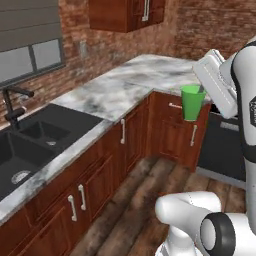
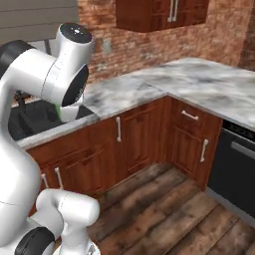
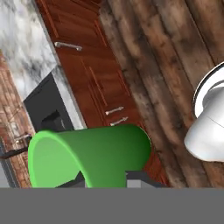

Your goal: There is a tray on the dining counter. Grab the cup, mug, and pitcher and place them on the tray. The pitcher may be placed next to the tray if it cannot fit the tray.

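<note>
The bright green handleless cup [image 1: 192,102] hangs in the air in front of the corner cabinets, above the wood floor, with my gripper [image 1: 199,94] shut on it from the right side. In the hand view the cup [image 3: 94,153] lies close up across the bottom, its open mouth turned left, and my fingertips [image 3: 131,177] show at the bottom edge, one inside the mouth and one against the outside. A sliver of the cup's green [image 2: 61,112] peeks from behind my arm in the right base view. The tray, mug, pitcher and dining counter are out of view.
An L-shaped marble worktop [image 1: 125,85] on reddish wood cabinets [image 1: 125,145] runs along the brick wall. It holds a black sink [image 1: 35,140] with a dark faucet [image 1: 12,107]. A black appliance front [image 2: 236,169] stands at the right. Wood floor [image 2: 164,209] lies open below.
</note>
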Tool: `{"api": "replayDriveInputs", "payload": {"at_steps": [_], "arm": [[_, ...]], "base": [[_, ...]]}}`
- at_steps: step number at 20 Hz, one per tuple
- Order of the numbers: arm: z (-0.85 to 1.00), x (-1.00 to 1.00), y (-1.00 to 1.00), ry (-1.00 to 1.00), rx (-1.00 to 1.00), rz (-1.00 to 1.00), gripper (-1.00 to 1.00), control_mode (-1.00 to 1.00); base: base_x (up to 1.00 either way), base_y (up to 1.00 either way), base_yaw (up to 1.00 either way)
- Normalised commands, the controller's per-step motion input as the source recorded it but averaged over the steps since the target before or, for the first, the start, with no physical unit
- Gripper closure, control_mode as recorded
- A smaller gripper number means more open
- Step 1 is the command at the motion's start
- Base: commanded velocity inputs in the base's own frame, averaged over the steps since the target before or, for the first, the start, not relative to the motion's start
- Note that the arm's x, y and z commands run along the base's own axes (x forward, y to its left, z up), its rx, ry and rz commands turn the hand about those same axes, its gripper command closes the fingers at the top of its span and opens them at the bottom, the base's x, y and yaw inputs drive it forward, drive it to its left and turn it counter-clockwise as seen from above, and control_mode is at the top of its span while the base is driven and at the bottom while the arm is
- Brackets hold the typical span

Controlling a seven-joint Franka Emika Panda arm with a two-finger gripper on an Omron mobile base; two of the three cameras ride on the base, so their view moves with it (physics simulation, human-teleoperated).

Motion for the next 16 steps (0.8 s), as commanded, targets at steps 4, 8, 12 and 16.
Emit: {"api": "replayDriveInputs", "payload": {"at_steps": [4,8,12,16], "arm": [[0.00,0.00,0.00,0.00,0.00,0.00,1.00,1.00],[0.00,0.00,0.00,0.00,0.00,0.00,1.00,1.00],[0.00,0.00,0.00,0.00,0.00,0.00,1.00,1.00],[0.00,0.00,0.00,0.00,0.00,0.00,1.00,1.00]], "base": [[0.00,0.04,-1.00],[0.00,0.05,-1.00],[0.00,0.06,-1.00],[0.00,0.10,-1.00]]}}
